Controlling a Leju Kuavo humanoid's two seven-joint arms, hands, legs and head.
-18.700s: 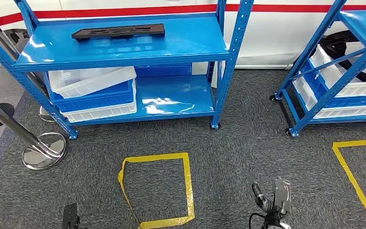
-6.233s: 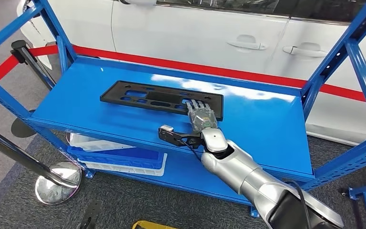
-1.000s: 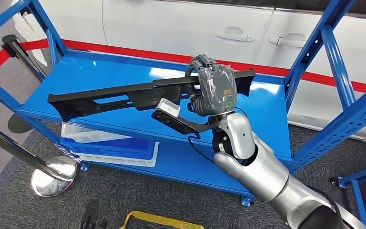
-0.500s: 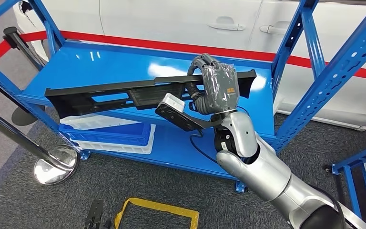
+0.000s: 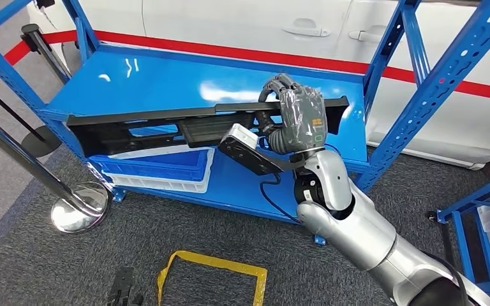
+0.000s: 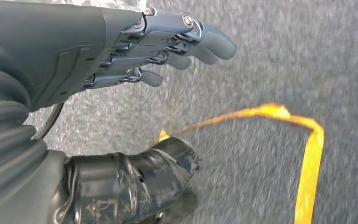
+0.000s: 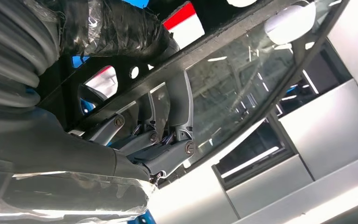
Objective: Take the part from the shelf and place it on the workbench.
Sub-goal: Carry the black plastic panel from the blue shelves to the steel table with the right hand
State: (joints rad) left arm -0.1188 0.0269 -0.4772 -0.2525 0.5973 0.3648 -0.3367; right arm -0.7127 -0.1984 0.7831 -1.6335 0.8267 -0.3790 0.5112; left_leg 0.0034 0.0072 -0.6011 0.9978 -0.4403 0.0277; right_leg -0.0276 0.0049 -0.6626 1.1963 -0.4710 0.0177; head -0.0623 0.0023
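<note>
Holding the long black part (image 5: 185,124) near its right end, the right hand (image 5: 298,121) has its fingers closed around the upper edge, and the part hangs in the air, edge up, in the middle of the frame, in front of the blue shelf (image 5: 166,80) and no longer lying on it. The left hand (image 6: 168,39) hangs low over the grey carpet (image 5: 57,261) near the yellow tape (image 6: 307,158), with fingers apart and nothing in it. The step in hand seems to be the carrying away. No table is to be seen, so the next move probably calls for turning the body toward it while keeping the long free end, at the left of the frame, away from the shelf post (image 5: 9,73) and the metal stand (image 5: 76,207).
</note>
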